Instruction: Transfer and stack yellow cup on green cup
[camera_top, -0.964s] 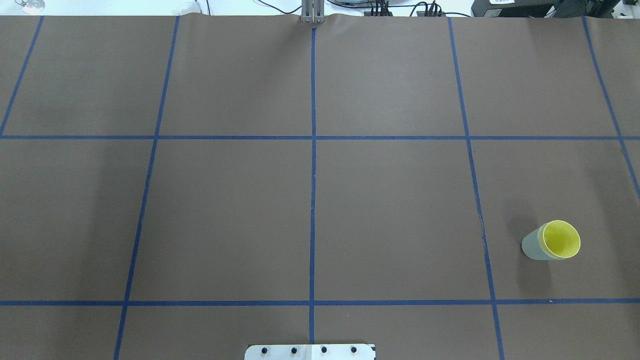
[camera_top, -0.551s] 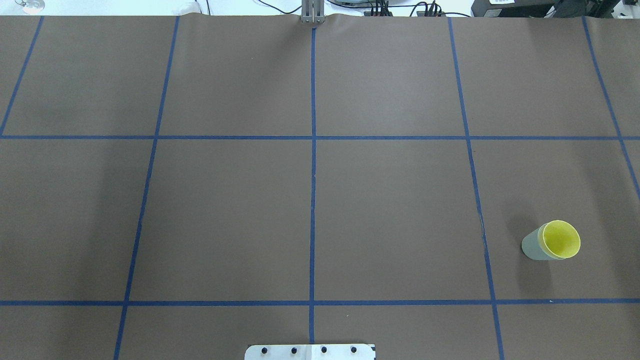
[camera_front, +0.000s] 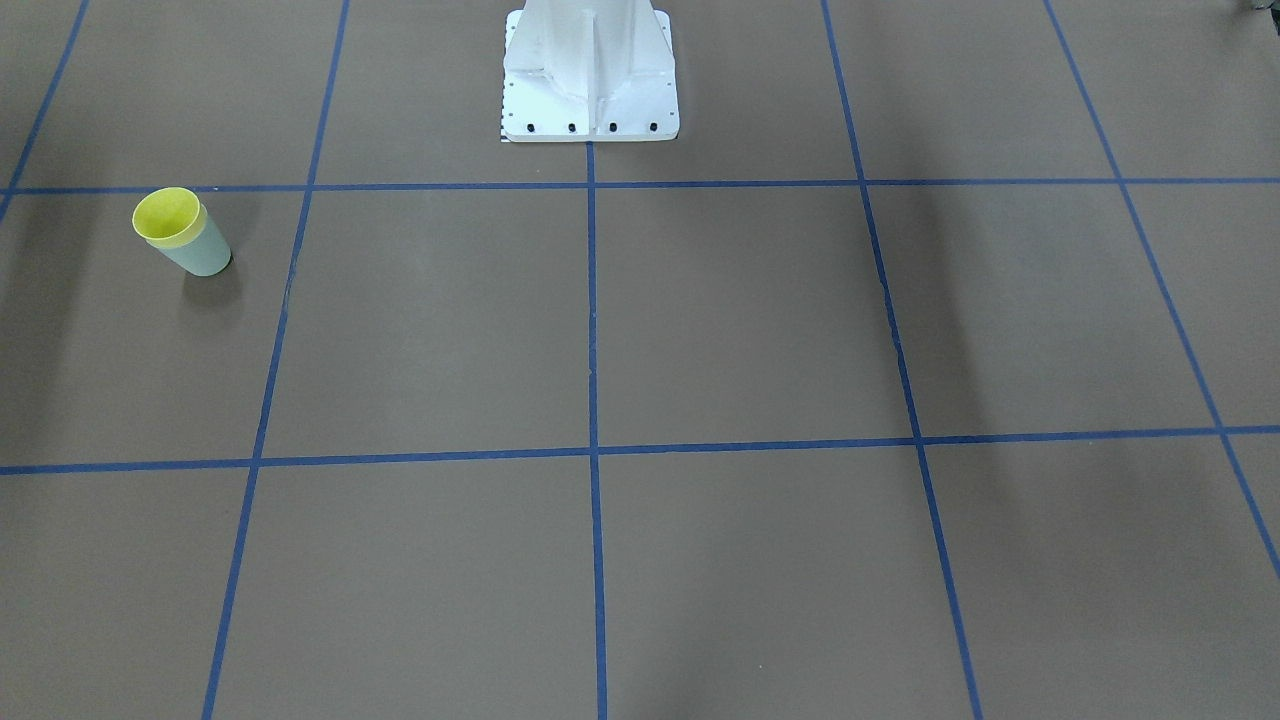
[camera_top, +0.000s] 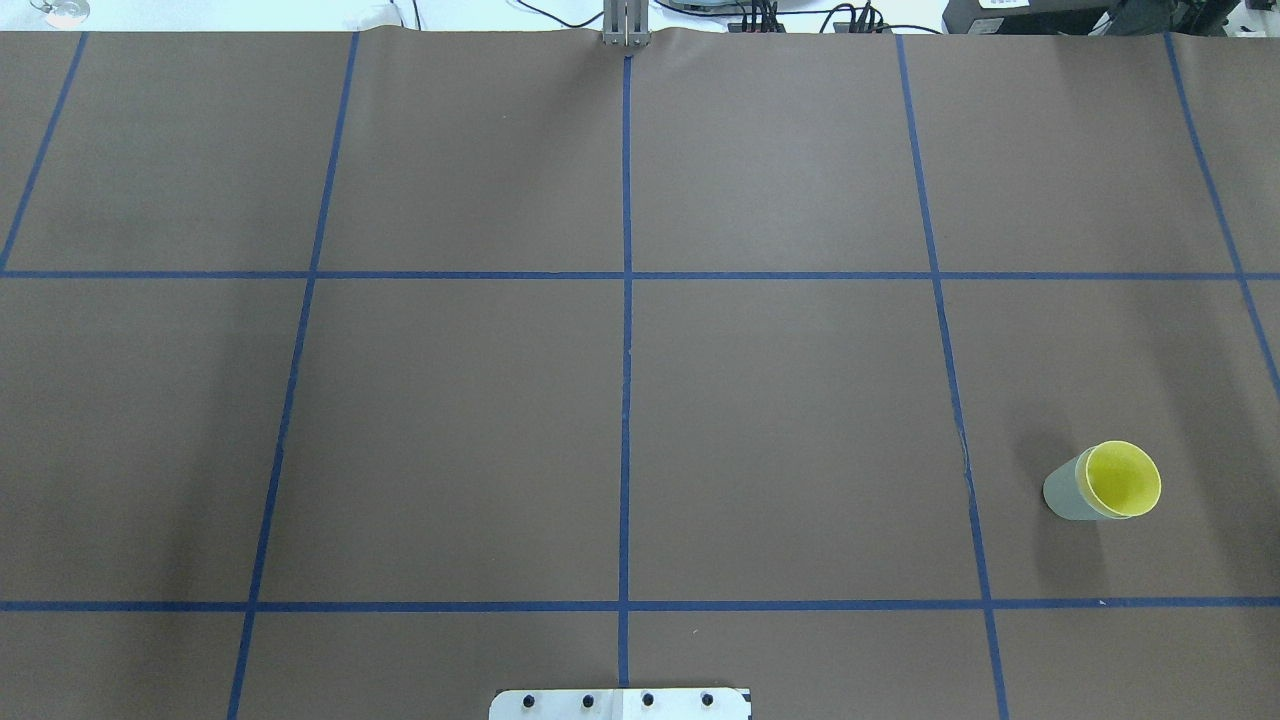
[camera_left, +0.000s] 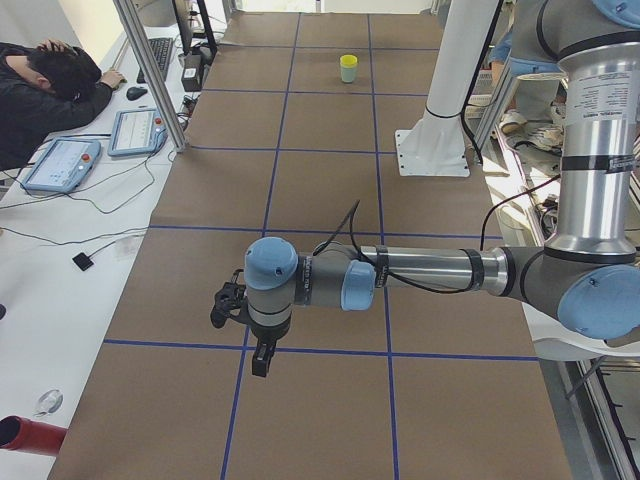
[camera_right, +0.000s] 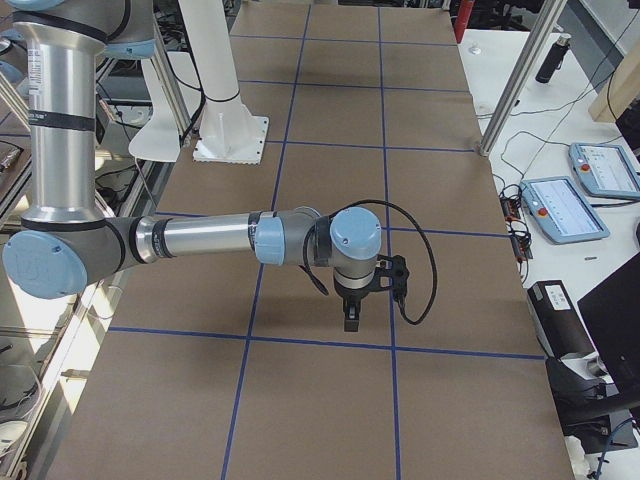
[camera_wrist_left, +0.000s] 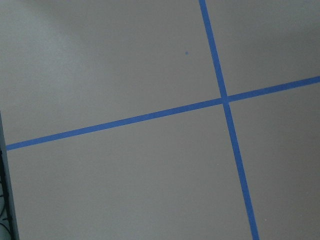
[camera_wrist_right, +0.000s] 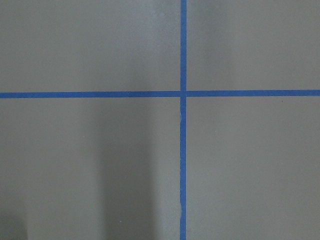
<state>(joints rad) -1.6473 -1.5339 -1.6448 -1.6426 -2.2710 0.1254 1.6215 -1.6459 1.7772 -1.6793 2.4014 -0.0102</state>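
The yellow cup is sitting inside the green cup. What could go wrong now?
Two things, maybe. The yellow cup sticks out past the rim of the green cup, so it may sit loosely. Nothing holds the stack, and it stands on the side of the right arm, so a bump from that arm could tip it.

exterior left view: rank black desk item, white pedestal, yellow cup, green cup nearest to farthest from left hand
From left hand:
1. black desk item, white desk
2. white pedestal, robot's side
3. yellow cup and green cup, nested, far end: too close to call
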